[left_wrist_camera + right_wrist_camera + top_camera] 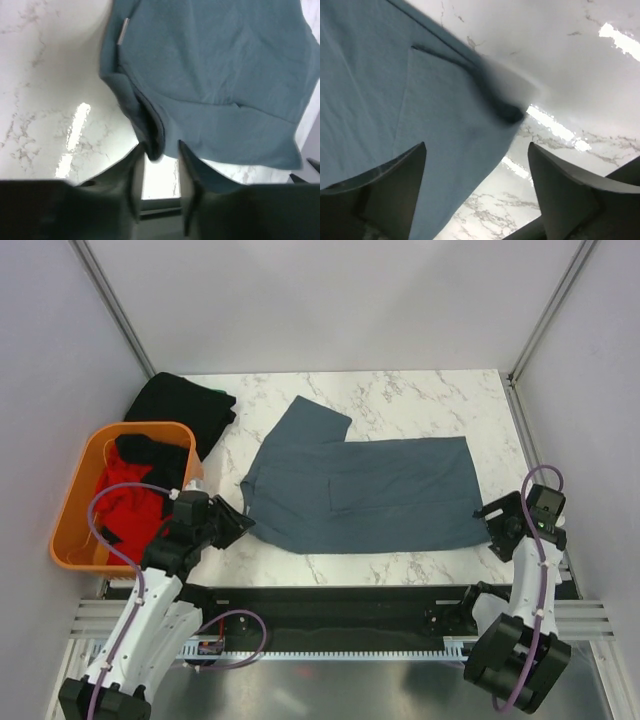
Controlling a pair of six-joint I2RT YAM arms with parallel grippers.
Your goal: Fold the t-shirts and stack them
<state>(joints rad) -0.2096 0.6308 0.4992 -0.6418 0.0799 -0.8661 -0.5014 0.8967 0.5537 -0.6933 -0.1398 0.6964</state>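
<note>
The blue-grey shirt (370, 490) lies spread across the middle of the tabletop, one sleeve toward the far edge. The left gripper (160, 147) is at its near-left corner, fingers a narrow gap apart; a cloth fold dips between the tips, not pinched. The right gripper (476, 145) is over the near-right corner, fingers wide apart, holding nothing. A black shirt (185, 405) lies at the far-left corner. A red shirt (125, 492) sits in the basket (72, 520) by the left edge.
</note>
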